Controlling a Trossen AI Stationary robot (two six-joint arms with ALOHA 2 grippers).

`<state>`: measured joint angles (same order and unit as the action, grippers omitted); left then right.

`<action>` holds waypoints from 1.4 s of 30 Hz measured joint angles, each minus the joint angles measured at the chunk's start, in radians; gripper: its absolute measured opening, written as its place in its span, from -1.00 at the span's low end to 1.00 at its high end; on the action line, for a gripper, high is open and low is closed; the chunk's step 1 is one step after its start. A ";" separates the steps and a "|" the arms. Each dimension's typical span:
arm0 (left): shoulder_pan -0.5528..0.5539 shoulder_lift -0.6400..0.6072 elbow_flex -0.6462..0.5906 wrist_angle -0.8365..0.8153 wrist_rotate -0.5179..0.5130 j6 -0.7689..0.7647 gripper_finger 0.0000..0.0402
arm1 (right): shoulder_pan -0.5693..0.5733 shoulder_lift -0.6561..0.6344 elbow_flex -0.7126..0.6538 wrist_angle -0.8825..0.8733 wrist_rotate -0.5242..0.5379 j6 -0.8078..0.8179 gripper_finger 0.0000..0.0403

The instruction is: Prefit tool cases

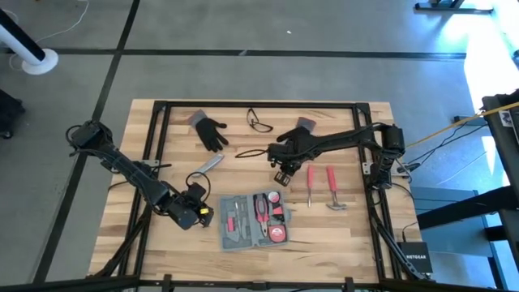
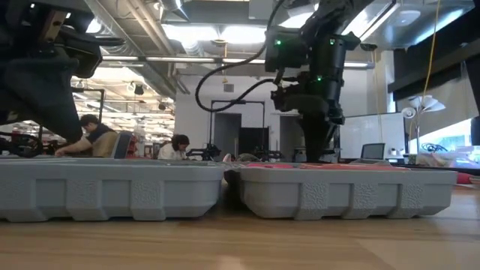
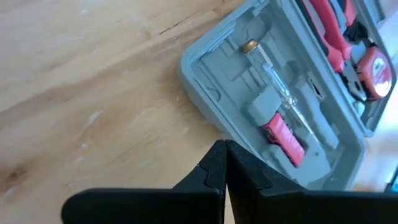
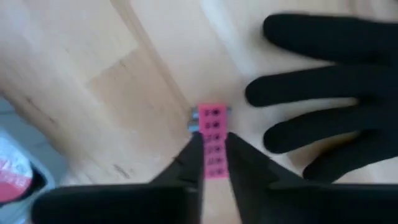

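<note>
One case (image 1: 254, 220) is lying open low in the centre of the high view, red-handled tools sitting in its grey recesses. Left gripper (image 1: 197, 212) is resting just beside its left edge, and right gripper (image 1: 281, 173) is hanging above it in the frame, near a glove (image 1: 297, 139), with two loose red tools (image 1: 319, 185) lying to the right.

Low view: the case (image 2: 225, 190) is filling the middle as two shallow moulded halves, looking stiff, light and likely slick, best taken by an outer rim.

Left wrist view: the fingers (image 3: 219, 169) are pressing together on nothing, close to the case (image 3: 211, 81) corner.

Right wrist view: the fingers (image 4: 194, 155) are pinching a small pink bit holder (image 4: 212, 140), with the glove (image 4: 323, 99) at the frame's right.
</note>
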<state>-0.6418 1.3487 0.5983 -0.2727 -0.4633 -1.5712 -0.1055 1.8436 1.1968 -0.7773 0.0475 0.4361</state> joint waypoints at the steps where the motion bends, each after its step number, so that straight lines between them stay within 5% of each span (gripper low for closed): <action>1: 0.000 0.000 0.000 0.005 0.000 -0.007 -1.00 | 0.000 0.004 0.000 -0.001 -0.005 -0.009 -0.90; 14: 0.000 0.000 0.000 0.030 0.012 -0.048 -1.00 | -0.019 0.010 -0.031 -0.001 0.042 -0.044 -0.99; 34: 0.000 0.000 0.000 0.039 0.017 -0.048 -1.00 | 0.060 0.003 -0.067 0.010 -0.120 0.154 -1.00; 42: 0.000 0.000 0.000 0.040 0.018 -0.005 -1.00 | 0.071 -0.043 -0.033 0.033 -0.011 0.232 -1.00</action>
<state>-0.6418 1.3491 0.5983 -0.2325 -0.4458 -1.5761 -0.0341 1.8008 1.1633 -0.7447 0.0366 0.6681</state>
